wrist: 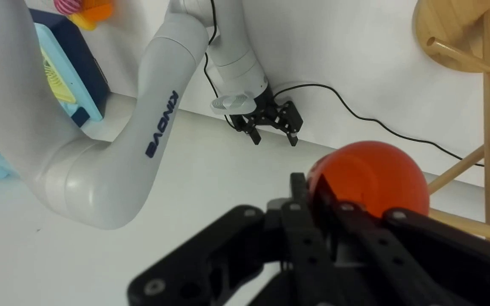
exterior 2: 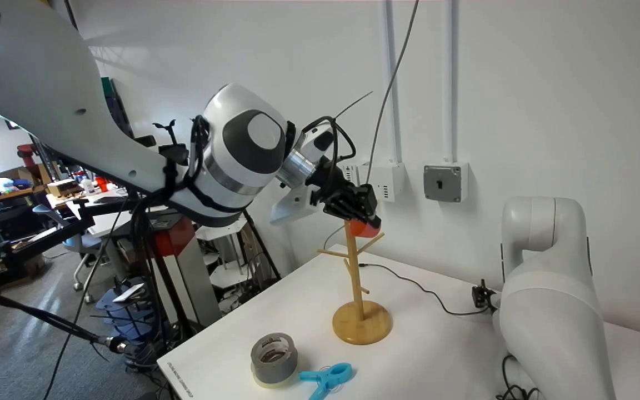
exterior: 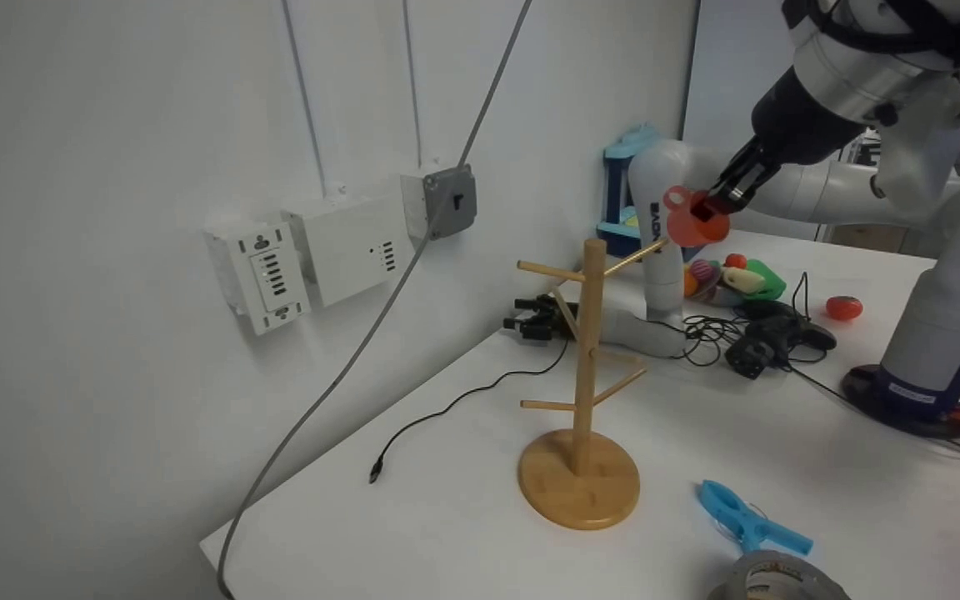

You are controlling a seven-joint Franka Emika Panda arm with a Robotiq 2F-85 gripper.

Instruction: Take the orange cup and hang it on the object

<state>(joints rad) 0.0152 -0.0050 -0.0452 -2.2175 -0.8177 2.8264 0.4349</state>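
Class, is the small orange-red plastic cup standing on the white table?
No, in both exterior views the black gripper holds the cup aloft.

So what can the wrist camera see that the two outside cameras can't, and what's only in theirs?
Only the wrist view shows the pale oval piece on the second arm. Only the exterior views show the grey tape and the blue plastic piece. All three share the gripper holding the orange cup, the mug tree and that second arm.

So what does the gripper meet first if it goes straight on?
Probably an upper peg of the mug tree, met by the orange cup in its fingers; depth at the peg tip is unclear.
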